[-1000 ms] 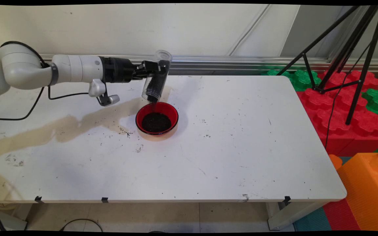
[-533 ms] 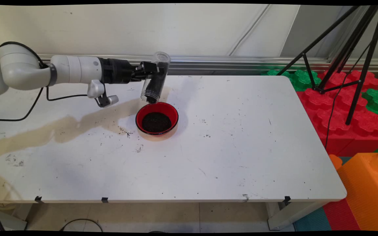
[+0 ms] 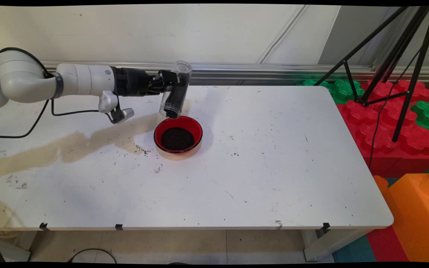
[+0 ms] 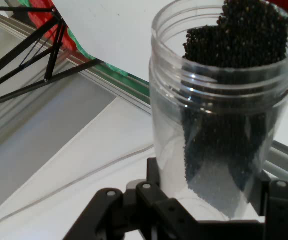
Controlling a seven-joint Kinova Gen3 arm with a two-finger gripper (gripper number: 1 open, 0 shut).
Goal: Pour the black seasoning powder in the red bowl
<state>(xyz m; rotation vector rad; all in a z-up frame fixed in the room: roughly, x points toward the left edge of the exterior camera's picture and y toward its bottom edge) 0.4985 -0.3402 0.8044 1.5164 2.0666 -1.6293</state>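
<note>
My gripper [image 3: 172, 81] is shut on a clear plastic jar [image 3: 175, 90] that holds small black grains. The jar hangs steeply tilted, mouth down, just above the far left rim of a red bowl [image 3: 161, 132] on the white table [image 3: 274, 167]. The bowl holds a dark heap of the same black grains [image 3: 177, 138]. In the hand view the jar [image 4: 219, 115] fills the right half, gripped low on its body, with the grains [image 4: 234, 45] piled toward its open mouth.
The arm's tan shadow [image 3: 73, 143] and scattered black specks lie on the table left of the bowl. Black tripod legs [image 3: 385, 63] stand past the table's right end, over red, green and orange foam blocks [image 3: 393, 126]. A black cable [image 3: 35, 123] hangs from the arm.
The jar has shifted slightly left and a little down. The thin stream of grains falling into the bowl one second ago has stopped.
</note>
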